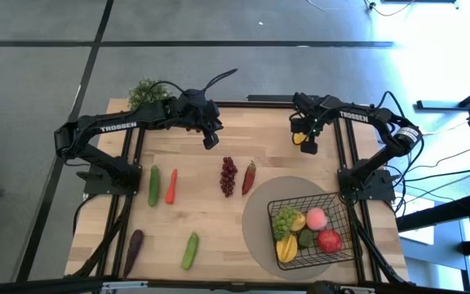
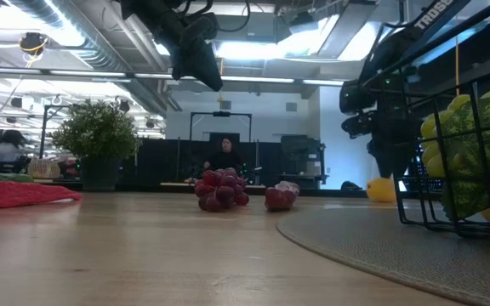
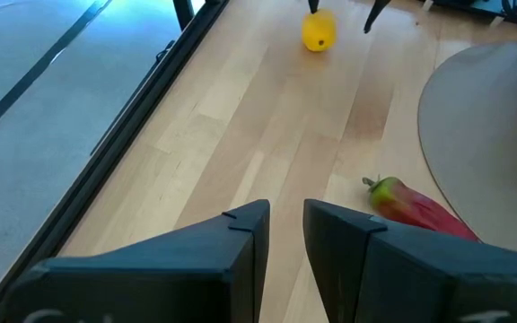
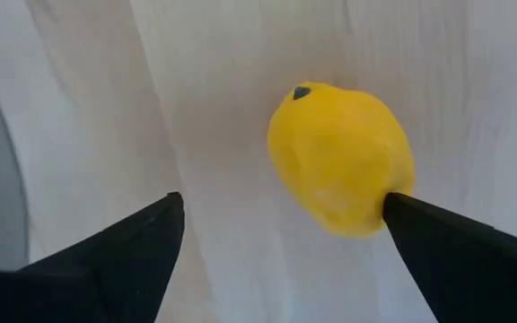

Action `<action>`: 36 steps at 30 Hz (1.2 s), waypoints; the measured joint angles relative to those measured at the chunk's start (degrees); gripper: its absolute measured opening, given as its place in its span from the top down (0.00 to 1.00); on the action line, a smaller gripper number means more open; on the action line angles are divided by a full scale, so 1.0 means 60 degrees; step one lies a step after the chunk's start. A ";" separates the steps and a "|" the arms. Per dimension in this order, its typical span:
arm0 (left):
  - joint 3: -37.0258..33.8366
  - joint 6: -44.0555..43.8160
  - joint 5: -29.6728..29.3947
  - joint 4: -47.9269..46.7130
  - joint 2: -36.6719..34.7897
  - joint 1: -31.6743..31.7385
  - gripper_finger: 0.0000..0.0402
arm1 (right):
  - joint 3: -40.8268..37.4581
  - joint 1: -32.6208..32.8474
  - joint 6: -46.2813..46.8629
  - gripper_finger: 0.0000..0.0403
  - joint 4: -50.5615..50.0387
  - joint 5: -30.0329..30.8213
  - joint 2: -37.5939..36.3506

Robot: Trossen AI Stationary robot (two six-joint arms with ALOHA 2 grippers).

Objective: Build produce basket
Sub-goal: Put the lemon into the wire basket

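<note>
The black wire basket (image 1: 333, 204) stands on a round grey mat (image 1: 263, 233) at the near right, holding green grapes, a peach, a red apple and yellow fruit. A yellow lemon (image 4: 339, 157) lies on the table at the far right. My right gripper (image 1: 307, 144) is open above it, one finger on each side. My left gripper (image 1: 211, 139) is slightly open and empty, held high over the far middle. Dark red grapes (image 1: 229, 175) and a red-green pepper (image 1: 249, 177) lie mid-table. A cucumber (image 1: 153, 186), carrot (image 1: 171, 186), eggplant (image 1: 134, 249) and second cucumber (image 1: 190, 250) lie left. My right gripper points down over the lemon. One fingertip (image 4: 402, 211) shows right beside the lemon's side (image 4: 375, 193), and the other stands well apart. I cannot tell whether that fingertip touches the lemon. The lemon lies on the table.
A leafy potted plant (image 1: 147, 91) stands at the far left corner. Arm bases and black frame rails run along the left and right sides. A person shows in the room behind in the low view (image 2: 225, 153).
</note>
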 joint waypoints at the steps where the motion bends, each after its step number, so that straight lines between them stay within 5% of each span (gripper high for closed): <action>1: 0.0000 0.0000 0.0000 0.0000 0.0000 -0.0004 0.85 | 0.0009 0.0004 0.0021 0.05 0.0018 0.0025 0.0000; 24: 0.0000 0.0000 0.0000 -0.0004 0.0000 -0.0004 0.85 | -0.0205 0.0007 -0.0442 0.05 0.0875 -0.0052 0.0022; 36: 0.0000 0.0000 0.0000 0.0000 0.0000 0.0000 0.85 | -0.1527 0.0040 -0.0902 0.05 0.3231 0.0005 0.0029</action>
